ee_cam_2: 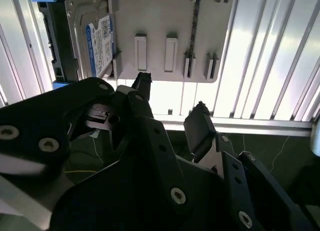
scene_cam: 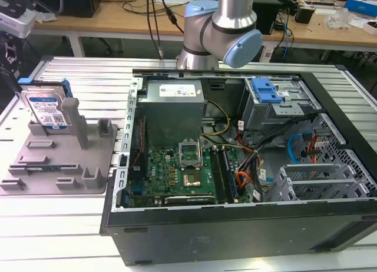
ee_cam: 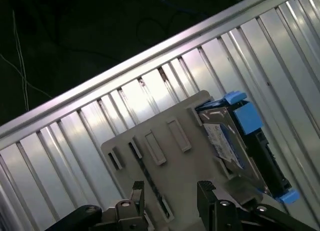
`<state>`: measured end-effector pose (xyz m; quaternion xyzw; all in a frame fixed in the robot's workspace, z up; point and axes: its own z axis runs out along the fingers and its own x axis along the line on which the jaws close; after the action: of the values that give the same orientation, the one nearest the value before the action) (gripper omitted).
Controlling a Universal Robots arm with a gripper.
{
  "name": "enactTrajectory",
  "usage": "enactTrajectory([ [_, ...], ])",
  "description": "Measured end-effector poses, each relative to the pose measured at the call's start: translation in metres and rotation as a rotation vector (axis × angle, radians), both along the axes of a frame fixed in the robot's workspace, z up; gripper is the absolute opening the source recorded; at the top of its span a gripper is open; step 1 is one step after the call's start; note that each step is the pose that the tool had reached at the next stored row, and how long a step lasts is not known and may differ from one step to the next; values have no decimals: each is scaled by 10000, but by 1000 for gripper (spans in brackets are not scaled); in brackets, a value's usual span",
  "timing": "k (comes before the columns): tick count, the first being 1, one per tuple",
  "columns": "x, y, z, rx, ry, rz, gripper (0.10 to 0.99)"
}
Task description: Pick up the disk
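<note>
The disk [scene_cam: 48, 110] is a silver hard drive with a blue-and-white label and blue side rails. It stands upright in the grey slotted fixture plate [scene_cam: 59, 160] at the exterior view's left. Both wrist views look down on the disk [ee_cam_2: 95, 41] [ee_cam: 227, 141] and the plate [ee_cam_2: 155, 21] [ee_cam: 150, 136]. My gripper [ee_cam_2: 171, 98] [ee_cam: 171, 188] is open with nothing between its black fingers. It hangs well above the plate's edge and clear of the disk.
An open computer case [scene_cam: 235, 166] lies on the ribbed metal table [scene_cam: 59, 225] right beside the fixture plate. The arm's base and elbow [scene_cam: 221, 30] rise behind the case. Cluttered workbenches [scene_cam: 118, 16] stand at the back. The table edge [ee_cam: 125, 66] borders dark floor.
</note>
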<state>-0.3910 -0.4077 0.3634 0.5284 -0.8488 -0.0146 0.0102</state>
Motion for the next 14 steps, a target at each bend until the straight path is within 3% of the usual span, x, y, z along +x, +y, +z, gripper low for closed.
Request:
enactTrajectory([
  [7, 0, 0, -9, -10, -34, 1426, 541],
  [14, 0, 0, -25, -65, -104, 2715, 541],
])
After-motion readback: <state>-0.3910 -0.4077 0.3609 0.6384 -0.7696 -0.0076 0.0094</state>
